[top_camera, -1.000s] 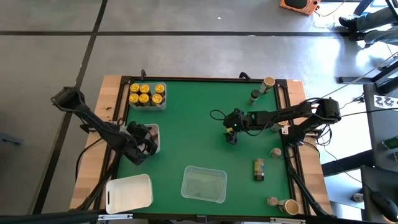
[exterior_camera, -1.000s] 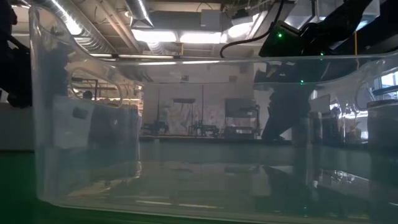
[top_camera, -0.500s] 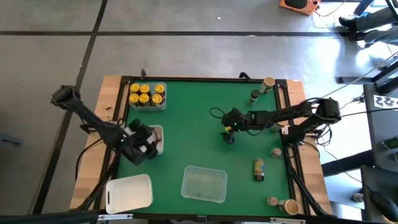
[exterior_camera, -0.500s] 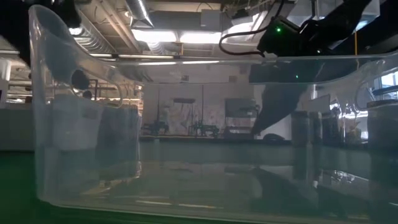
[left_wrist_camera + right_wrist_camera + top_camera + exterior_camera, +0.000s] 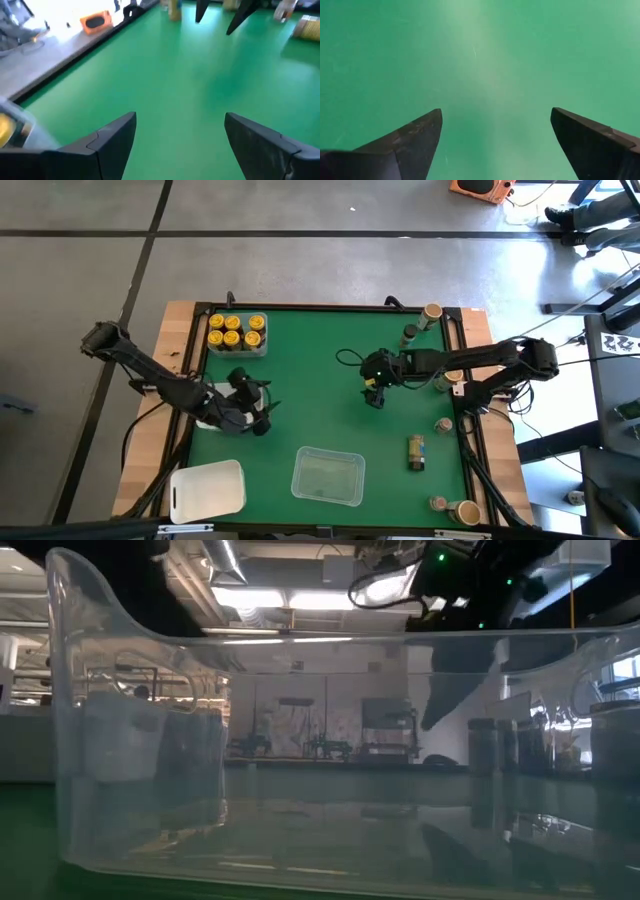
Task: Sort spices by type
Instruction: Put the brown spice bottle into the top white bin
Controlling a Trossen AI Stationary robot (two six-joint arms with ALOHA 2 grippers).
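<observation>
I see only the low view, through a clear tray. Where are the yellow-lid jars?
Observer: Six yellow-lid jars stand in a clear tray at the table's far-left corner.
Operator: Is the left gripper holding something?
Observer: No. The left gripper is open over bare green mat.
Operator: And the right one?
Observer: The right gripper is open and empty too, near the table's middle.

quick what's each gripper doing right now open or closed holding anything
Left gripper: open, holding nothing, over bare green mat.
Right gripper: open, holding nothing.
</observation>
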